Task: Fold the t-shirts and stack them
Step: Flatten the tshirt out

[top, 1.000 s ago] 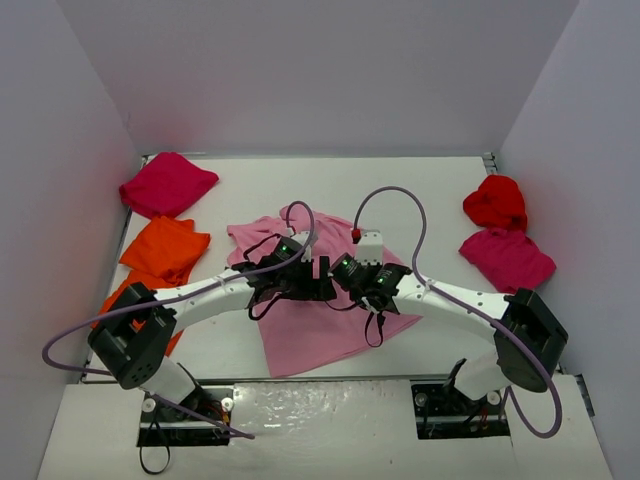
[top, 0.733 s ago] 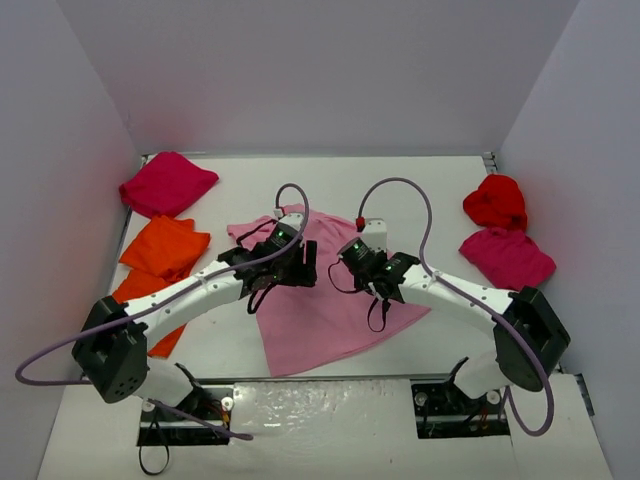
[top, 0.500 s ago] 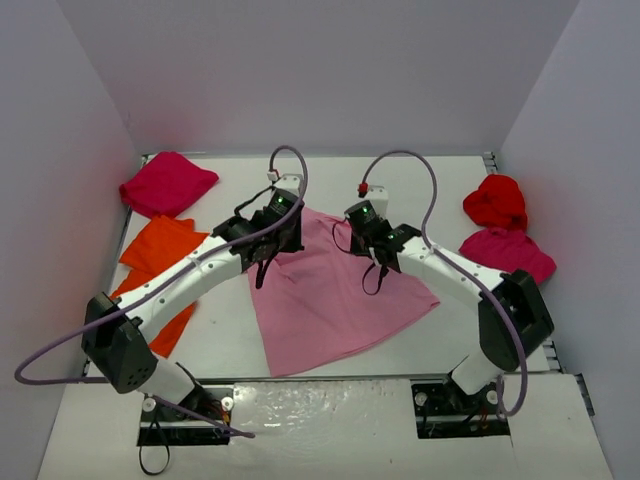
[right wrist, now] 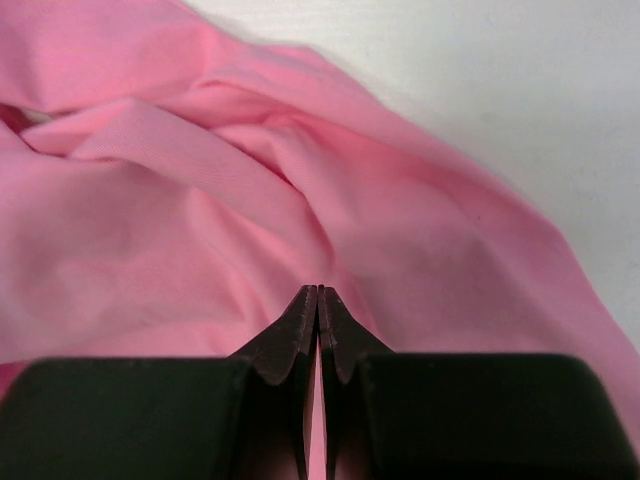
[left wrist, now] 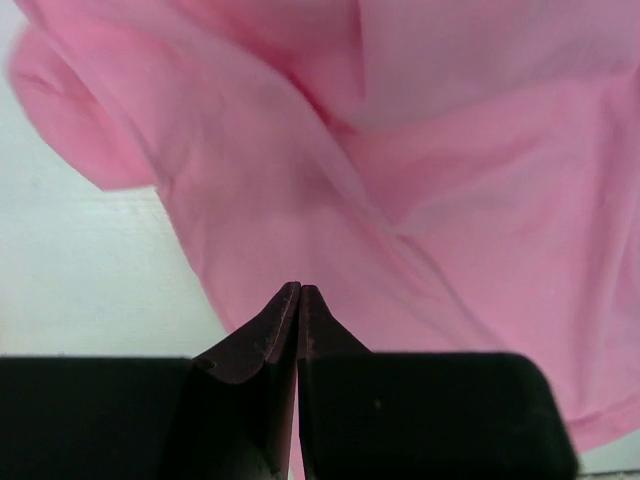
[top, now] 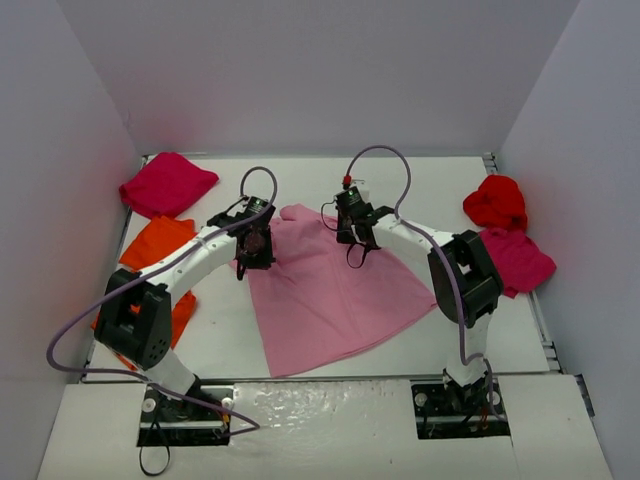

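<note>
The light pink t-shirt (top: pixel 330 290) lies spread in the middle of the table, its far edge between both grippers. My left gripper (top: pixel 254 248) is shut on nothing over the shirt's far left edge, with pink cloth (left wrist: pixel 450 200) beyond the fingertips (left wrist: pixel 298 290). My right gripper (top: pixel 354 228) is shut on nothing over the far right part, the cloth (right wrist: pixel 150 220) bunched in folds ahead of its tips (right wrist: pixel 318 291). Other t-shirts lie around: magenta (top: pixel 165 183) at back left, orange (top: pixel 162 246) on the left, red (top: pixel 495 200) and magenta (top: pixel 520 258) on the right.
A second orange piece (top: pixel 180 312) shows under the left arm near the left wall. White walls close in the table (top: pixel 420 180) on three sides. The right arm's purple cable (top: pixel 385 160) loops above the back of the table.
Both grippers moved from the shirt's middle toward the back of the table and apart. The left gripper closed. The pink shirt's far edge is drawn out flatter and wider.
</note>
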{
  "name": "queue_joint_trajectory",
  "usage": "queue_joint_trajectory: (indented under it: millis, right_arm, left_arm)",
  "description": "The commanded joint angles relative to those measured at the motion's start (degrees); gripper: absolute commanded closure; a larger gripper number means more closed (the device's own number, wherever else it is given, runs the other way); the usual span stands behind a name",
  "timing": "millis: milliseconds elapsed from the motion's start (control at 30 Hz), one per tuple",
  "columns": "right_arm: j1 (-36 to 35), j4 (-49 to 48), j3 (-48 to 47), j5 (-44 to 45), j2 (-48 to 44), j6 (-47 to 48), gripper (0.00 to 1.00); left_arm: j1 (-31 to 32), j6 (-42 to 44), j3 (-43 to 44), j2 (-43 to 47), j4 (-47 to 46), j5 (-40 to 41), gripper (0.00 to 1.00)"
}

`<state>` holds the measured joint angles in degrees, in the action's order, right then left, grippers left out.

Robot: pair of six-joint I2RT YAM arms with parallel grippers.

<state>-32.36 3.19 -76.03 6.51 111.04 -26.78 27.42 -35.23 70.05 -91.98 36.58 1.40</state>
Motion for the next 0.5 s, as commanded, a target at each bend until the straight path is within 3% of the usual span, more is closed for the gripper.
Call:
queue_joint_trajectory:
  millis: [0,467]
  right_arm:
    - [-1.3,-1.5,4.0,-0.3,-4.2,-1.8,1.00]
    - [-4.2,-1.9,10.9,1.7,-1.5,-2.8,1.00]
  left_arm:
    - [0.3,-3.9,-4.0,1.5,-4.9,-7.9,1.00]
    - [0.5,-9.1,-6.8,-9.8,-13.7,-22.9,1.00]
